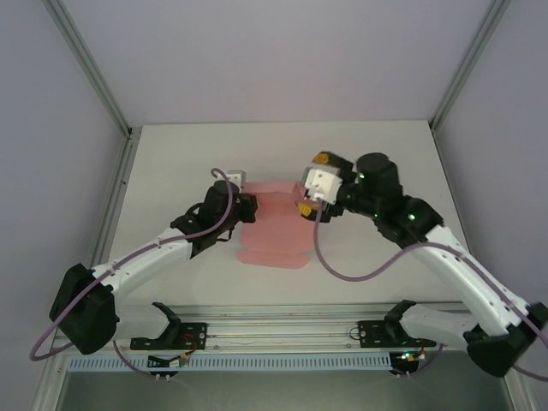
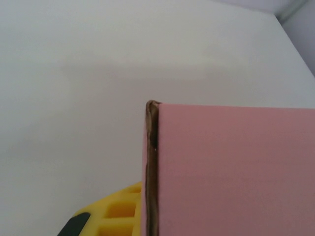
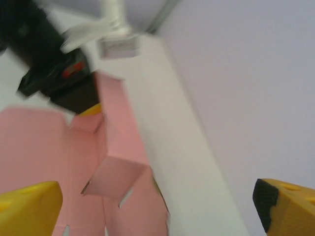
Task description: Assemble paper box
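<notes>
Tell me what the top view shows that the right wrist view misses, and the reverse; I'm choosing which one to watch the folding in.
Top view: the table edges and the whole pink card, its near end off the table. Right wrist view: the cut slots and a small tab bent inward, plus the right claw with its yellow fingers wide apart. Shared: the left claw at the card's raised side flap.

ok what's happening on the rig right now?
Two arms are working on a pink paper box, mostly a flat sheet held above the table. The left end effector appears clamped on the sheet's left side panel, holding it upright. The right end effector is open at the sheet's right edge, gripping nothing.
</notes>
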